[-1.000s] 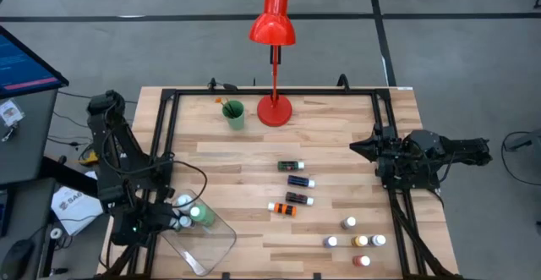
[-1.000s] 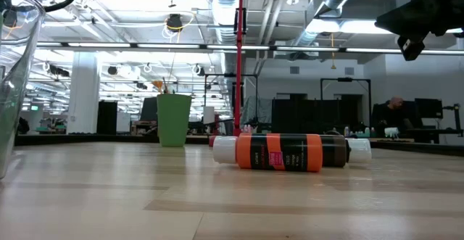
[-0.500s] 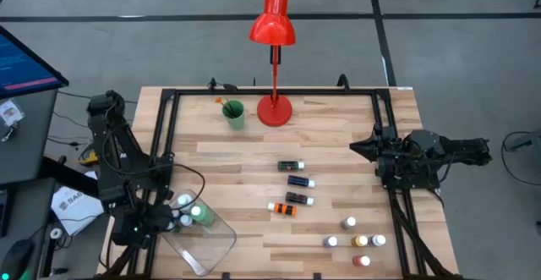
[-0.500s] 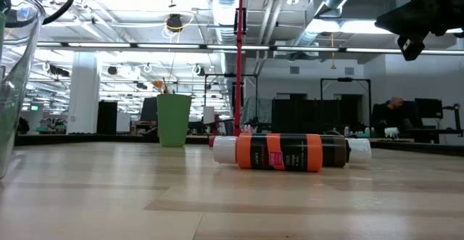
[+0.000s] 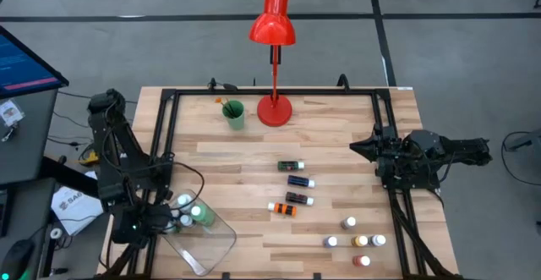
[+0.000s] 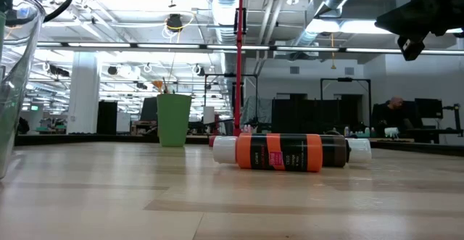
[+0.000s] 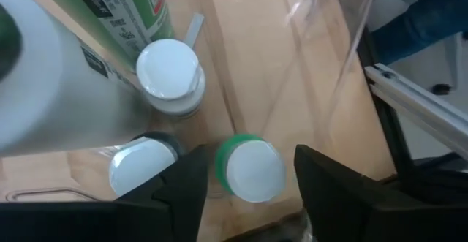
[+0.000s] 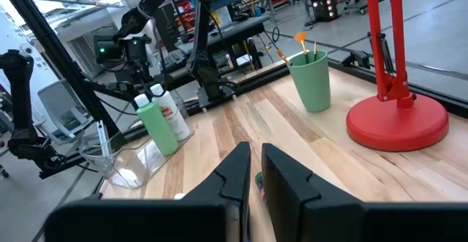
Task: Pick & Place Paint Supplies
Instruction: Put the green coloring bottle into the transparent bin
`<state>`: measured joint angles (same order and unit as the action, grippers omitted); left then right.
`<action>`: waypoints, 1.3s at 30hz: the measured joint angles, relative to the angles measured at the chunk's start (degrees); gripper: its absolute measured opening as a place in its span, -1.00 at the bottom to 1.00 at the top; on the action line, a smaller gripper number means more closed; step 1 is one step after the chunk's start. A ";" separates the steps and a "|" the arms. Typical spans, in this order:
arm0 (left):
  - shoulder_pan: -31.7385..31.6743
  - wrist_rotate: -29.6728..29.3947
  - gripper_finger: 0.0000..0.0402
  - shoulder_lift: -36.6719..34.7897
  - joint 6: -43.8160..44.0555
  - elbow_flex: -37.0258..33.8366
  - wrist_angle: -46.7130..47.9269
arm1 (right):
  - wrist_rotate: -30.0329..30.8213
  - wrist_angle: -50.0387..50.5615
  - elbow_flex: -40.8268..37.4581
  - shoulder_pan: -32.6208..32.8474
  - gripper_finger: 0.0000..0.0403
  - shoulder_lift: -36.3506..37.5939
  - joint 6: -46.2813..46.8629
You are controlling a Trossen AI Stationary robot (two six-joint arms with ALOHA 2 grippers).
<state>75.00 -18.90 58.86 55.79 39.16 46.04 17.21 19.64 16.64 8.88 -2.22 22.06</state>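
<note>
High view, paint supplies counted. Four bottles lie on their sides mid-table, stepping from the green-banded one (image 5: 291, 165) down through a dark blue (image 5: 300, 181) and a dark brown (image 5: 298, 199) to the orange bottle (image 5: 283, 208). Five small bottles stand upright near the front right corner: one alone (image 5: 348, 223), three in a row (image 5: 355, 241), and one red (image 5: 362, 260) at the table edge. In the clear plastic tray (image 5: 207, 248) at front left stand the large green bottle (image 5: 199, 215), a tall white bottle (image 7: 66, 88), and three small bottles visible in the left wrist view: two white-capped and one green-rimmed (image 7: 248, 169).

Left gripper (image 7: 245, 191): in the tray, fingers apart on either side of the green-rimmed bottle, not touching it.

Right gripper (image 5: 362, 147): at the table's right edge, fingers pressed together, empty.

Also present: one green cup (image 5: 233, 113) holding brushes, one red lamp (image 5: 272, 26), at the table's rear.
</note>
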 joint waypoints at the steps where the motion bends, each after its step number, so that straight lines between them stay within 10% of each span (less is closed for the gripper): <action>1: 0.00 0.26 0.01 -0.51 0.00 0.01 0.00 | 0.00 -0.02 0.00 -0.02 -0.84 0.00 -0.02; 17: -0.75 -1.84 0.00 -18.31 1.36 0.04 -14.48 | 0.00 0.00 0.00 0.00 -0.85 0.00 0.00; 26: -5.73 -34.40 -0.06 -31.25 -12.64 0.07 -27.26 | 0.00 0.00 0.00 0.00 -0.84 0.00 -0.02; 33: -17.68 -43.64 0.08 -31.62 -31.78 0.15 -37.40 | 0.00 0.00 0.00 -0.01 -0.84 0.00 -0.01; 39: -32.80 -36.33 0.22 -26.13 -31.45 0.15 -43.10 | 0.00 0.00 0.00 -0.02 -0.85 0.00 0.00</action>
<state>42.20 -55.23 32.72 24.34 39.31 2.94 17.21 19.63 16.64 8.86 -2.22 22.06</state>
